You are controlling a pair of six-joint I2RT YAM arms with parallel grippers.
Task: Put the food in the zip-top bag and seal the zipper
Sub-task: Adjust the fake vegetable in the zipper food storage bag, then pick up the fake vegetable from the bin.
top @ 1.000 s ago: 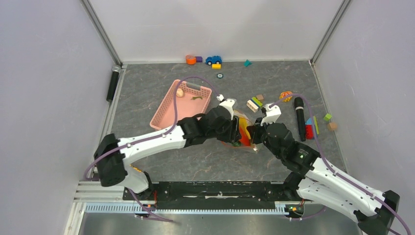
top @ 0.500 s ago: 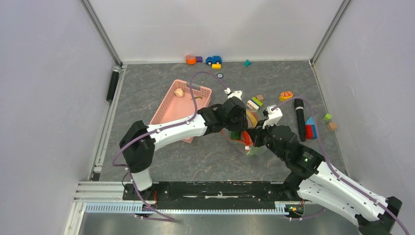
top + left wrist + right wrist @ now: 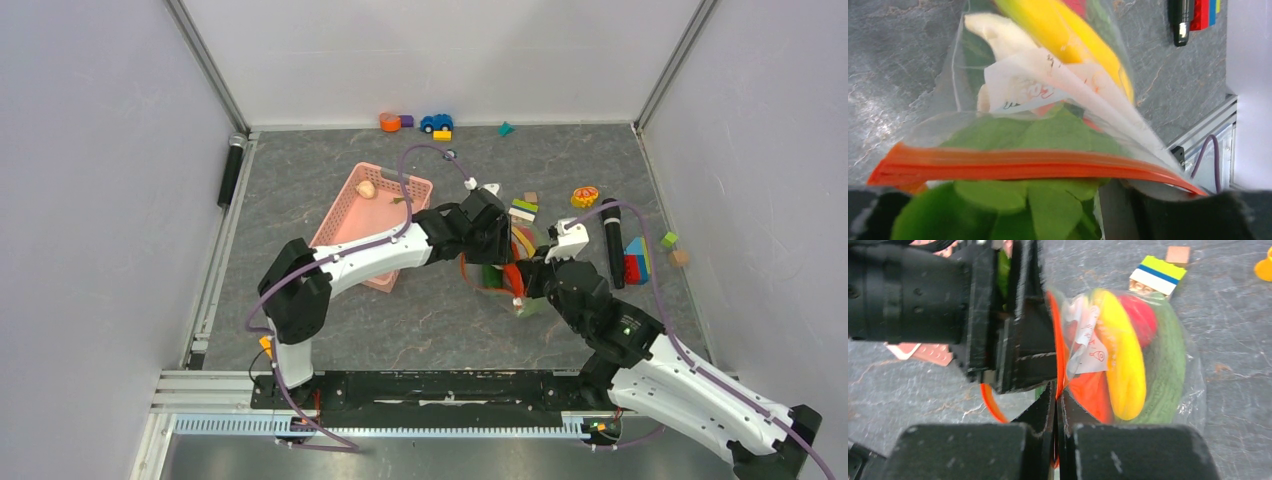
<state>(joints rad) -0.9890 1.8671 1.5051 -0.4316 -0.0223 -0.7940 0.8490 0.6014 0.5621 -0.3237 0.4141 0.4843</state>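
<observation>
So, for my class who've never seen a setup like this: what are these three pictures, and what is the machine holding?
Two white robot arms sit at a table's near edge. One picture looks down from above; the other two come from cameras on each wrist. The right pincer is shut on the orange-red zipper of the zip-top bag, which holds a yellow banana and other toy food. The left pincer is at the bag's mouth; its grip is unclear. A pink basket and toy blocks lie nearby.
</observation>
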